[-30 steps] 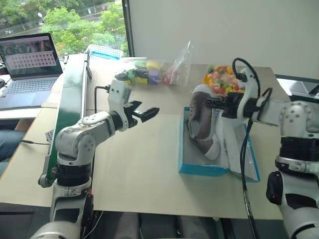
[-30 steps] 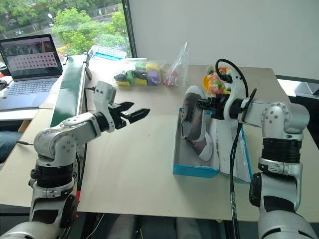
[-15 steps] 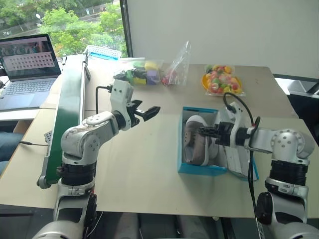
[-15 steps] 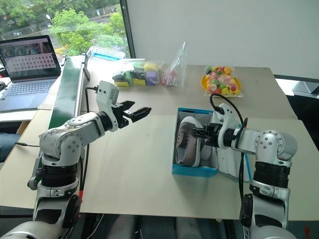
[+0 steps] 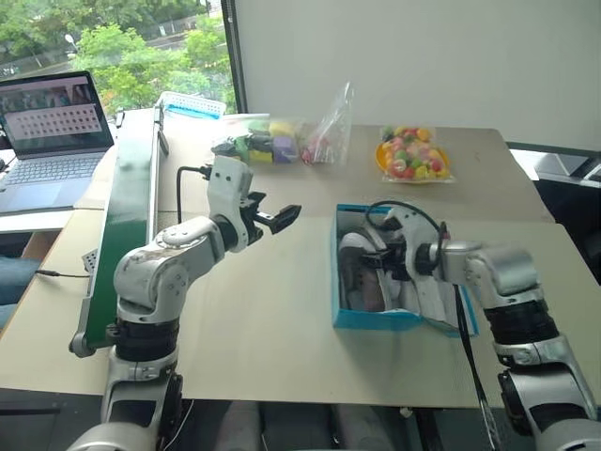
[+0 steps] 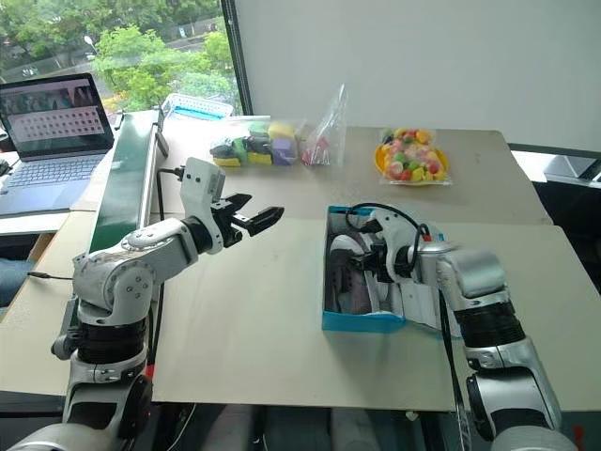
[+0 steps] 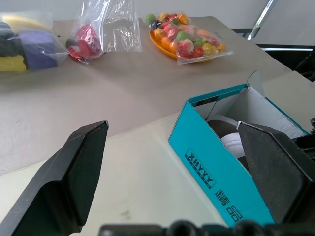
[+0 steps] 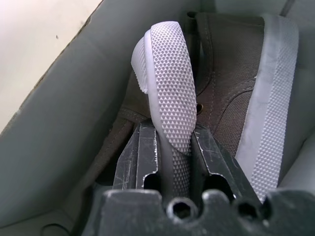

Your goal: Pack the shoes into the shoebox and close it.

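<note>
The cyan shoebox (image 5: pixel 376 319) stands open on the table right of centre, its lid (image 5: pixel 449 303) lying open against its right side. Both grey shoes (image 5: pixel 364 277) lie inside it. My right gripper (image 8: pixel 171 132) reaches down into the box and is shut on the pale dotted sole (image 8: pixel 170 78) of one shoe, which stands on its side. The other shoe (image 8: pixel 236 83) lies close beside it. My left gripper (image 5: pixel 279 217) hovers open above bare table left of the box. The left wrist view shows the box's cyan wall (image 7: pixel 216 167) between the spread fingers (image 7: pixel 74 167).
A green conveyor (image 5: pixel 122 207) runs along the table's left edge, with a laptop (image 5: pixel 56 122) beyond it. Bags of coloured toys (image 5: pixel 272 141) and an orange plate of wrapped sweets (image 5: pixel 413 155) sit at the back. A white basket (image 5: pixel 192 101) stands at the conveyor's far end.
My right gripper has come down with the shoe from above the box into it, rolling as it went. The left gripper has stayed open in about the same place.
</note>
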